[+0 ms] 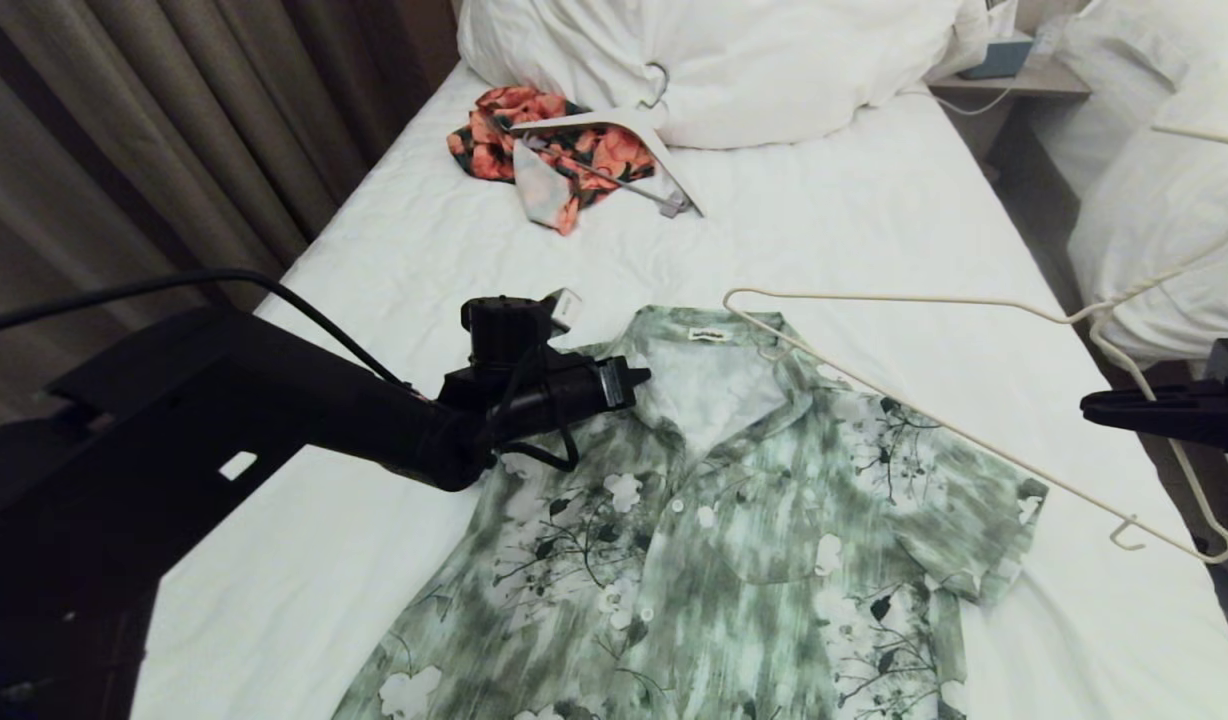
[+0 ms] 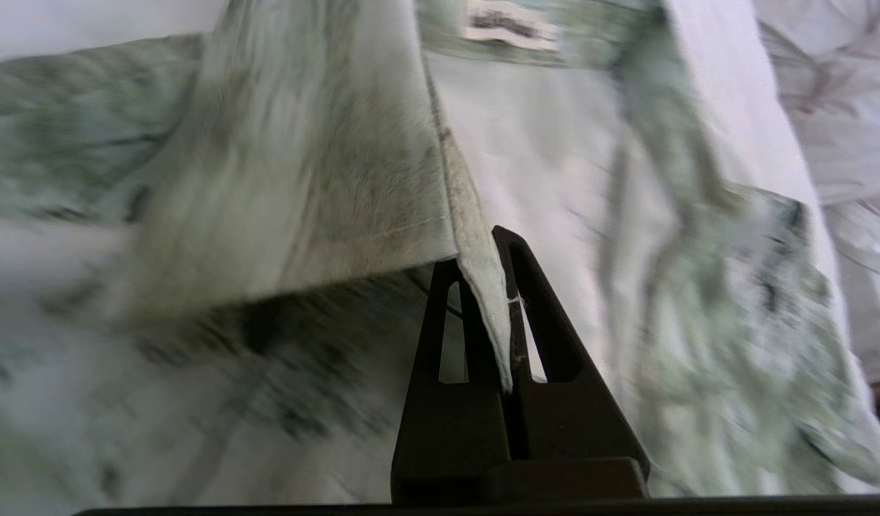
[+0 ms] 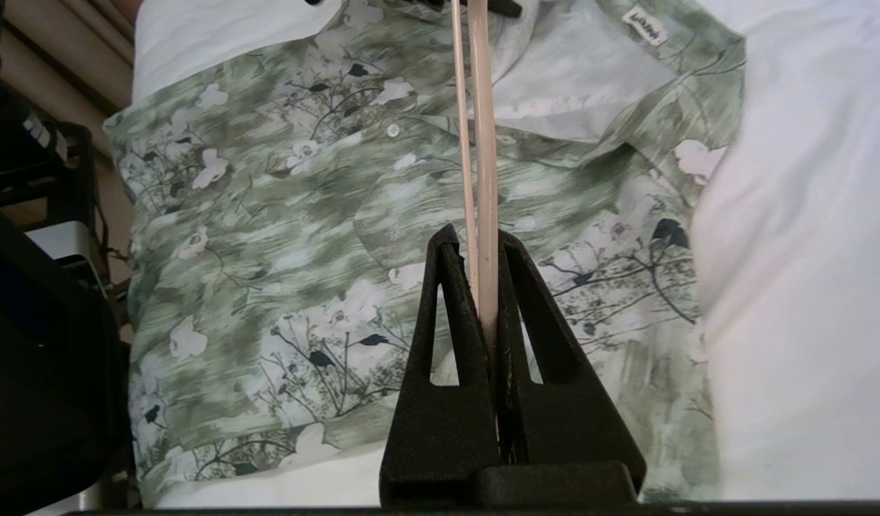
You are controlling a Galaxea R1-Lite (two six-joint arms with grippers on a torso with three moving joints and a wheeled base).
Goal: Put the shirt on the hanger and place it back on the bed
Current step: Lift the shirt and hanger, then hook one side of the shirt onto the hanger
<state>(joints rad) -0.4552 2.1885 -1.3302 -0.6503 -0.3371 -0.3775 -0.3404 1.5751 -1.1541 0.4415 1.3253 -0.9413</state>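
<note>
We see the left gripper (image 2: 491, 287) with its jaws pressed together on the front edge of the green-and-white floral shirt (image 1: 734, 520) at the collar opening — in the left wrist view a thin strip of the fabric's edge stands pinched between the two dark fingers (image 2: 547, 322), and the flap beside it is lifted off the layer beneath. The right gripper (image 3: 483, 287) is likewise clamped tight, its jaws closed on the cream wire hanger (image 1: 934, 420), whose thin rods run out from between the fingers (image 3: 440, 315).

The shirt lies spread face up on the white sheet of the bed (image 1: 854, 230), collar toward the pillows. The hanger is held above the shirt's shoulder on the robot's right; one end reaches over the collar, the other ends in a small hook past the sleeve.

Only the head view shows the whole bed: the white duvet (image 1: 734, 60) heaped at its far end, an orange-and-black floral garment (image 1: 544, 150) lying there with a wide white hanger (image 1: 624, 140) on it, and a second bed (image 1: 1164, 180) to the right. In it the left gripper's tips are hard to make out against the collar; the left wrist view settles the grip. The right wrist view shows the collar label (image 3: 645, 26) and the hanger rods crossing over the shirt's chest.
</note>
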